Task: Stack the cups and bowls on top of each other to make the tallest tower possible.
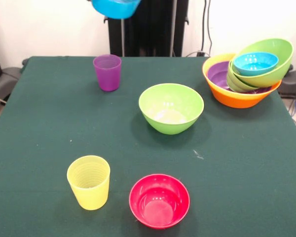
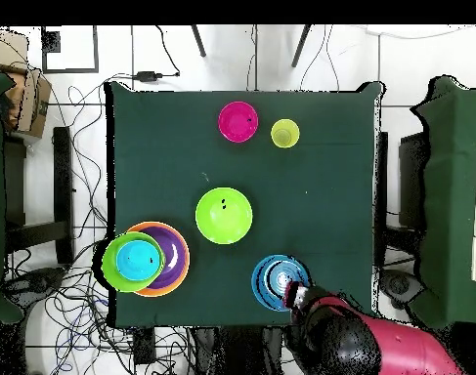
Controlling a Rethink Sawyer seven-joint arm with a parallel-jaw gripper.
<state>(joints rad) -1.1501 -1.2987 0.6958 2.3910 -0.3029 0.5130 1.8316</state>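
I see a blue bowl held high above the bench. The claw itself is hidden, so I cannot tell its grip. The tower sits at one corner.

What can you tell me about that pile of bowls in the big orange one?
The tower sits at a back corner of the green table. Its base is a large glossy orange bowl, upright on the cloth. Inside lies a shallow purple bowl, then lime green bowls tilted and leaning to one side, with a small blue bowl nested on top. All look like smooth plastic. Nothing else touches it.
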